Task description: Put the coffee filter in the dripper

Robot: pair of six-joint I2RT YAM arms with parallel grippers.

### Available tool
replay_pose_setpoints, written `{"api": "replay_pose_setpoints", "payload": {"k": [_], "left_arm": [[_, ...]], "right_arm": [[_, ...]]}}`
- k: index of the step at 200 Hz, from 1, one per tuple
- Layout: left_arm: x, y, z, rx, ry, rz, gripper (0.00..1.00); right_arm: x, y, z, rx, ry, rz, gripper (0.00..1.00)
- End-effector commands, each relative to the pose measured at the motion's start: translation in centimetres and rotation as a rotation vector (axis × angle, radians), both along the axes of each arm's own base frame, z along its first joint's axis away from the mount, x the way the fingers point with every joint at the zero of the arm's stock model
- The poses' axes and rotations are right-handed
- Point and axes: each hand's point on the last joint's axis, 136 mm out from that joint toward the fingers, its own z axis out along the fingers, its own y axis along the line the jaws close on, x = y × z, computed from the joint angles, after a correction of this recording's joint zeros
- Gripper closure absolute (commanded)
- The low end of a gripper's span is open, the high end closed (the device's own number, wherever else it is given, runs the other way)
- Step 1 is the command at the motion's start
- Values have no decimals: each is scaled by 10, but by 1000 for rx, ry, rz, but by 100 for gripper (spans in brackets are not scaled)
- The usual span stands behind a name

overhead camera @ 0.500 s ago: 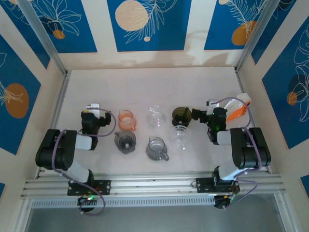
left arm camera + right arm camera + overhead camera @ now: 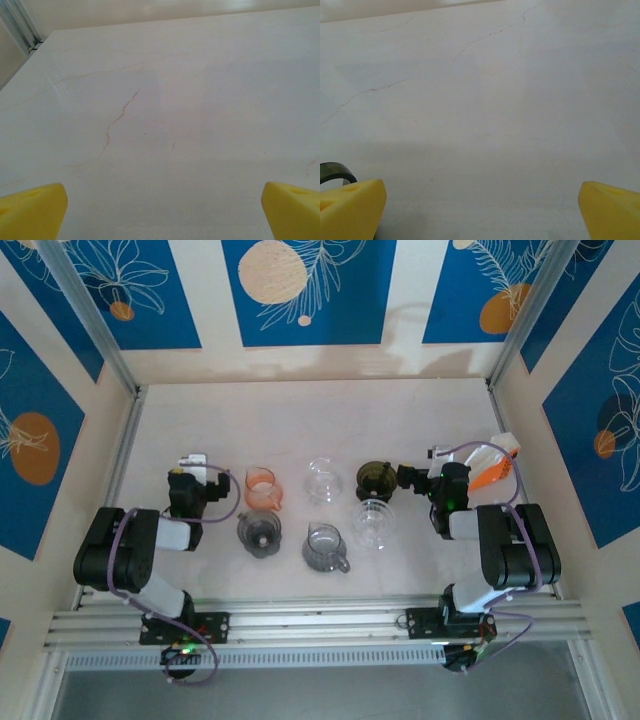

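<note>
Several small drippers stand in two rows mid-table: an orange one [image 2: 260,487], a clear one [image 2: 322,480], a dark olive one [image 2: 375,478], and in front a grey one [image 2: 259,533], a grey one with a handle [image 2: 325,546] and a clear ribbed one [image 2: 372,523]. I cannot pick out the coffee filter. My left gripper [image 2: 190,468] [image 2: 162,212] rests low, left of the orange dripper, open over bare table. My right gripper [image 2: 440,462] [image 2: 480,212] sits right of the olive dripper [image 2: 335,172], open with nothing between its yellow fingertips [image 2: 352,207].
A white and orange thing [image 2: 494,464] lies by the right wall behind the right arm. The pale marble-look table [image 2: 300,420] runs back to the blue patterned walls. Metal rails [image 2: 120,450] line both sides.
</note>
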Motion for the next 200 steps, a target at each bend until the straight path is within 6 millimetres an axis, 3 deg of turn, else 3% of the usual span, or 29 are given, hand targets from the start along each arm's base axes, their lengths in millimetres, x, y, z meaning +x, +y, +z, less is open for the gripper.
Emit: {"api": "replay_pose_setpoints", "payload": {"k": [1,200], "left_arm": [[6,0,9,15,-25,3,0],[8,-2,8,12,-18,-12,0]], "right_arm": [[8,2,15,-12,-48,16,1],[9,1,15,0,-41,19,1]]}}
